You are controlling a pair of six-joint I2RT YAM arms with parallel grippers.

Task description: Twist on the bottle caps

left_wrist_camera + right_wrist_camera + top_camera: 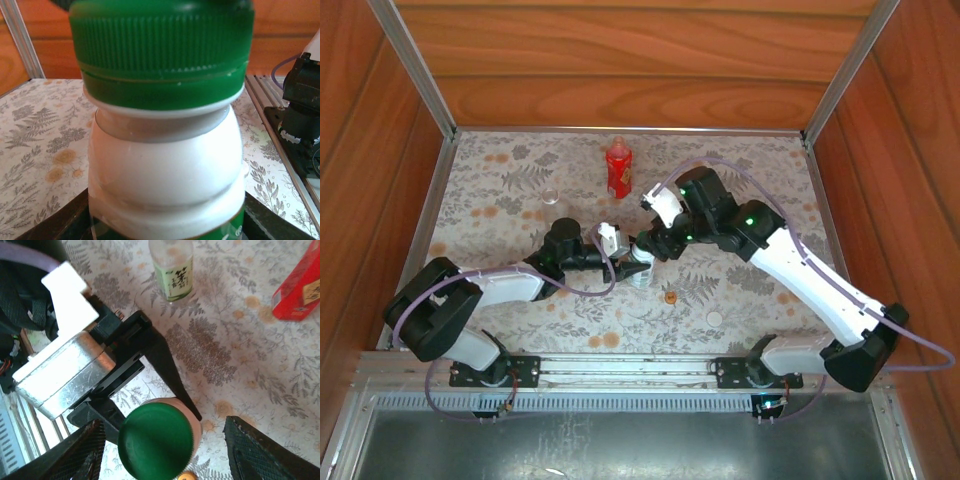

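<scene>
The white bottle (pixel 160 165) is clamped at its body by the left gripper (pixel 165 227), whose dark fingers (pixel 60 225) are pressed against both sides of it. The green cap (pixel 156 440) is seated on the bottle's neck.

The right gripper (pixel 167 442) is held directly over the cap with its jaws spread wide. A finger is seen on either side of the cap, well apart from it, and nothing is gripped.

Ahead of the right gripper, past the left one's body, the clear bottle (pixel 172 265) is stood upright on the cloth (pixel 770 200). The red bottle (pixel 300 290) is seen ahead as well, off to the other side and well apart from the clear one.

The orange cap (pixel 670 296) is found on the cloth just beside the held bottle, on the side toward the arm bases. The white cap (pixel 715 318) is found farther back toward the right arm's base, apart from both grippers.
</scene>
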